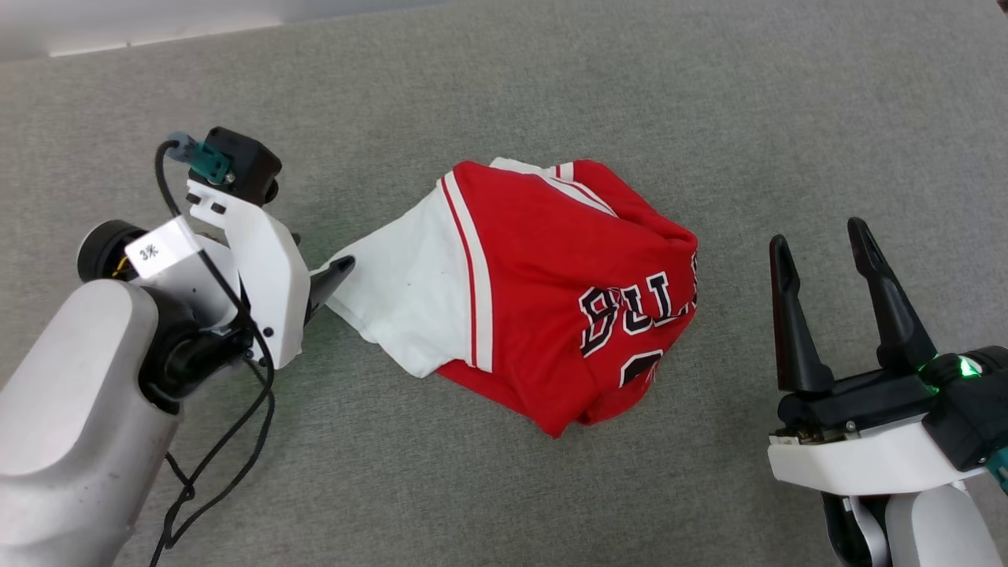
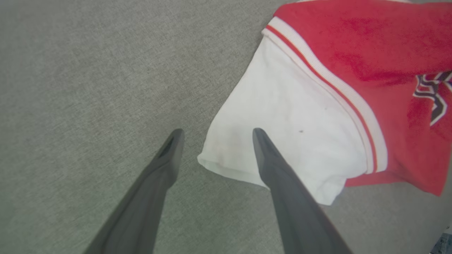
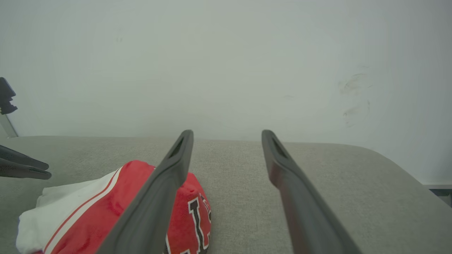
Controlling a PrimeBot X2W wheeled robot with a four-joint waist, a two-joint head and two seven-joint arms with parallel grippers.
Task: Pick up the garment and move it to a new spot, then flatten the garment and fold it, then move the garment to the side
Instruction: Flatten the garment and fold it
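The shirt (image 1: 543, 276) is made of soft matt cloth. The grey covering (image 1: 709, 118) beneath is seen as rough, matt fabric. The right gripper (image 1: 817, 232) has fingers (image 1: 791, 331) formed of dull dark plastic, and the left arm's casing (image 1: 272, 268) is formed of smooth, slightly glossy white plastic.

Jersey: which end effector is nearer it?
Left. The left end effector, open, is at the edge of the white sleeve of the jersey; the right end effector, also open, stands clear of its opposite side.

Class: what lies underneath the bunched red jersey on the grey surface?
The red jersey rests on the grey fabric surface, which shows all around it. Anything directly beneath is covered by its folds.
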